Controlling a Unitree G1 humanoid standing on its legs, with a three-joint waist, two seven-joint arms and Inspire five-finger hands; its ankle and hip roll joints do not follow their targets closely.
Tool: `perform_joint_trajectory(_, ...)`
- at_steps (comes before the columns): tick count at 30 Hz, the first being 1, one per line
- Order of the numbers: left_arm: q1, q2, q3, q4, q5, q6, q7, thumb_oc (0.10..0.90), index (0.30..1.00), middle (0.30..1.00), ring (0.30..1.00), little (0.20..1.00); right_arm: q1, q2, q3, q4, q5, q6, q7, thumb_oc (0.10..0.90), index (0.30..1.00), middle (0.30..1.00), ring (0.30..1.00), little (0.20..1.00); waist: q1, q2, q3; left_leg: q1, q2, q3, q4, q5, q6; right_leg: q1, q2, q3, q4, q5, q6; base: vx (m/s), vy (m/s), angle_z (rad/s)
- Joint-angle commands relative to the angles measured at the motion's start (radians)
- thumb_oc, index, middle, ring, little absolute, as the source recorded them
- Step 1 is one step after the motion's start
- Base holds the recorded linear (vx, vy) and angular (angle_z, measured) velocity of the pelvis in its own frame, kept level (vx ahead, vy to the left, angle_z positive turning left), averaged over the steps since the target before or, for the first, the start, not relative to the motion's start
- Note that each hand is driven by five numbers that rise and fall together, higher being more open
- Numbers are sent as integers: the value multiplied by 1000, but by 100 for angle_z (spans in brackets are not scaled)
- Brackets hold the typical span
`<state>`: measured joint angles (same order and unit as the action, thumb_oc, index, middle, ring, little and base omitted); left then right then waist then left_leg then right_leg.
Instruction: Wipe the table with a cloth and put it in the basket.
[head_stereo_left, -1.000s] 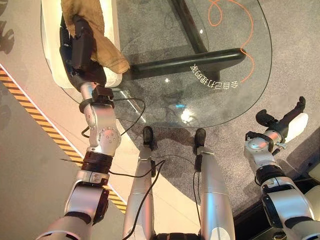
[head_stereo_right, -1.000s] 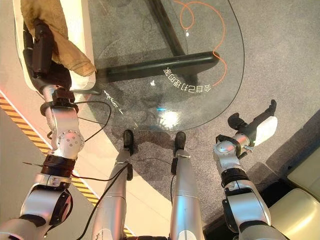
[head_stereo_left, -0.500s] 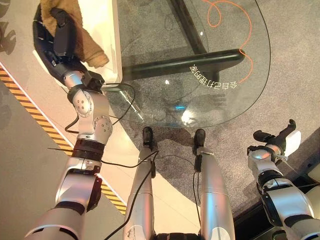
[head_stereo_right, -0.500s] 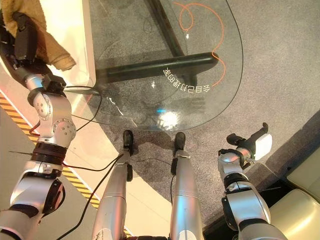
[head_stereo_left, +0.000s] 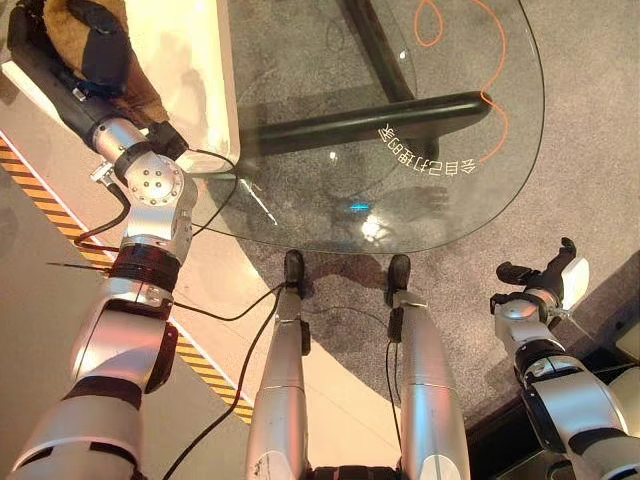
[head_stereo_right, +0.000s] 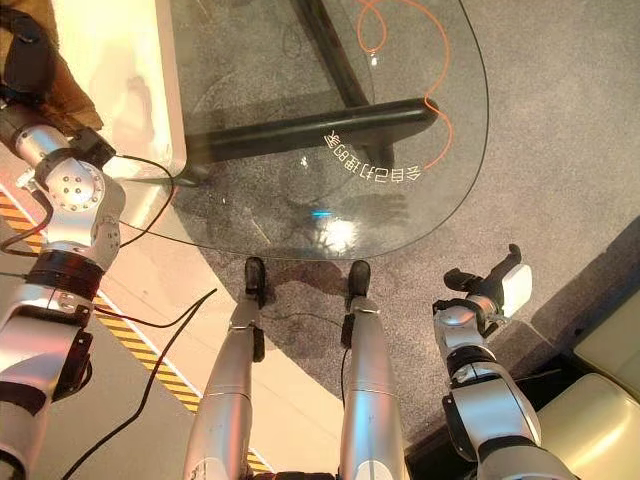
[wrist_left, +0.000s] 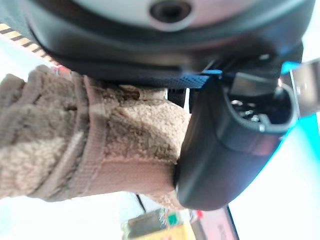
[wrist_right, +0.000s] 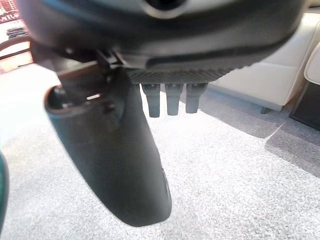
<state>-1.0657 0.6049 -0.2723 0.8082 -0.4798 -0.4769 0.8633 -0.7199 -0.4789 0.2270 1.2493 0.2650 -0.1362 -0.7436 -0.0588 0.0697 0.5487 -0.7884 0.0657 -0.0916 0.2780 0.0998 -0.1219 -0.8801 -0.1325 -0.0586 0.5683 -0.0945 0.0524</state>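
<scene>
left eye view: cloth held at the far left edge, white basket in sight beside it

the glass table (head_stereo_left: 400, 130) spreads across the middle on a dark frame (head_stereo_left: 370, 120), over grey carpet (head_stereo_left: 590, 120). a white basket stands on its left part, and a yellow-and-black striped line (head_stereo_left: 90, 260) runs along the floor beside it.

the left hand (head_stereo_left: 95, 45) is up at the far left corner, beyond the table's rim, with its fingers and thumb curled round the tan cloth (wrist_left: 75, 150). the wrist view shows the thumb pressed against the folded terry, so the hold looks firm. the right hand (head_stereo_left: 545, 280) hangs low at the right over the carpet, fingers loosely straight, holding nothing.

the main risk, as i judge it, is an early release: the basket is beside the held cloth, so letting go here may drop the cloth on the table or floor. a smaller one: the cloth's loose end trails below the hand and could snag on the table rim. smallest: the idle right hand is near a pale cushion (head_stereo_right: 600, 390).
</scene>
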Motion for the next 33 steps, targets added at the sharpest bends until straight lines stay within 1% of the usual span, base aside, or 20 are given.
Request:
perform_joint_trajectory(1,-190,137,31,3,102,-62,46,100,300,300,300,200,12,-96,23,25,-7,-17,-19,800,900,900,900,900,1,5,-29,9,-79,118,58,-97,89,40,115,-6,-118,26,-23,25,43,-3)
perform_joint_trajectory(2,-202,141,15,30,117,-41,45,100,300,300,300,200,14,-95,28,26,-13,-17,-19,800,900,900,900,900,-3,4,-29,13,-79,120,64,-106,89,43,116,-4,-112,17,-23,-11,31,-2)
perform_joint_trajectory(3,-207,143,13,32,120,-38,46,100,300,300,300,200,11,-95,28,26,-13,-18,-19,800,900,900,900,900,-3,4,-29,6,-78,120,61,-97,89,36,116,-4,-117,27,-24,0,0,0)
perform_joint_trajectory(5,-219,143,-7,55,133,-17,46,100,300,300,300,200,14,-93,32,26,-15,-20,-20,800,900,900,900,900,-7,2,-29,7,-78,121,66,-107,89,35,118,-2,-109,18,-22,0,0,0)
perform_joint_trajectory(6,-226,142,-19,64,147,3,48,100,300,300,300,200,13,-91,34,25,-17,-19,-19,800,900,900,900,900,-9,1,-29,3,-77,122,65,-105,88,31,118,-2,-109,19,-21,0,0,0)
perform_joint_trajectory(7,-231,144,-20,66,148,4,47,100,300,300,300,200,10,-93,33,25,-17,-19,-18,800,900,900,900,900,-8,1,-29,-4,-76,122,62,-96,89,25,119,-2,-114,29,-21,0,0,0)
perform_joint_trajectory(9,-240,145,-34,84,177,24,49,100,300,300,300,200,8,-92,37,25,-17,-18,-16,800,900,900,900,900,-11,0,-29,-8,-76,123,62,-96,89,21,120,0,-115,30,-21,0,0,0)
perform_joint_trajectory(11,-255,148,-53,99,195,58,56,100,300,300,300,200,6,-94,43,22,-13,-18,-15,800,900,900,900,900,-14,-2,-29,-15,-76,124,64,-96,89,13,122,1,-114,32,-20,0,0,0)
perform_joint_trajectory(12,-259,147,-60,102,199,71,60,100,300,300,300,200,9,-93,44,17,-15,-16,-17,800,900,900,900,900,-15,-3,-29,-13,-76,124,68,-105,88,16,122,2,-110,21,-20,0,0,0)
perform_joint_trajectory(14,-272,145,-68,116,203,82,63,100,300,300,300,200,2,-95,47,21,-16,-17,-16,800,900,900,900,900,-18,-2,-29,-25,-76,126,64,-92,88,4,123,2,-117,34,-20,0,0,0)
perform_joint_trajectory(16,-277,143,-76,126,197,88,63,100,300,300,300,200,2,-95,50,22,-15,-18,-17,800,900,900,900,900,-20,-2,-29,-24,-76,126,66,-101,87,4,123,3,-114,26,-19,0,0,0)
perform_joint_trajectory(19,-285,140,-84,140,188,118,77,100,300,300,300,200,4,-91,51,18,-20,-22,-21,800,900,900,900,900,-25,-2,-29,-38,-76,127,68,-103,86,-11,124,7,-112,27,-18,0,0,0)
perform_joint_trajectory(21,-292,140,-82,150,185,123,76,100,300,300,300,200,-1,-88,52,15,-21,-24,-24,800,900,900,900,900,-27,-3,-29,-50,-76,127,62,-93,87,-24,125,9,-120,40,-17,0,0,0)
perform_joint_trajectory(23,-296,136,-84,168,184,123,74,100,300,300,300,200,-4,-86,57,15,-22,-26,-26,800,900,900,900,900,-29,-4,-29,-49,-76,127,61,-101,87,-25,126,10,-119,32,-16,0,0,0)
perform_joint_trajectory(24,-301,135,-83,172,178,125,76,100,300,300,300,200,-8,-84,58,14,-22,-27,-29,800,900,900,900,900,-29,-4,-29,-58,-75,127,57,-90,86,-34,126,10,-126,44,-16,0,0,0)
perform_joint_trajectory(25,-299,134,-84,173,177,125,75,100,300,300,300,200,-6,-84,58,14,-23,-27,-30,800,900,900,900,900,-30,-5,-29,-53,-75,127,60,-99,86,-29,125,11,-121,35,-16,0,0,0)
perform_joint_trajectory(28,-313,132,-86,204,171,147,79,100,300,300,300,200,-19,-89,60,13,-26,-30,-30,800,900,900,900,900,-33,-6,-29,-65,-77,126,61,-99,85,-39,125,12,-123,34,-14,0,0,0)
perform_joint_trajectory(33,-321,133,-80,230,150,154,99,100,300,300,300,200,-24,-88,61,11,-27,-33,-33,800,900,900,900,900,-36,-4,-29,-81,-76,125,67,-101,83,-57,124,15,-119,34,-14,0,0,0)
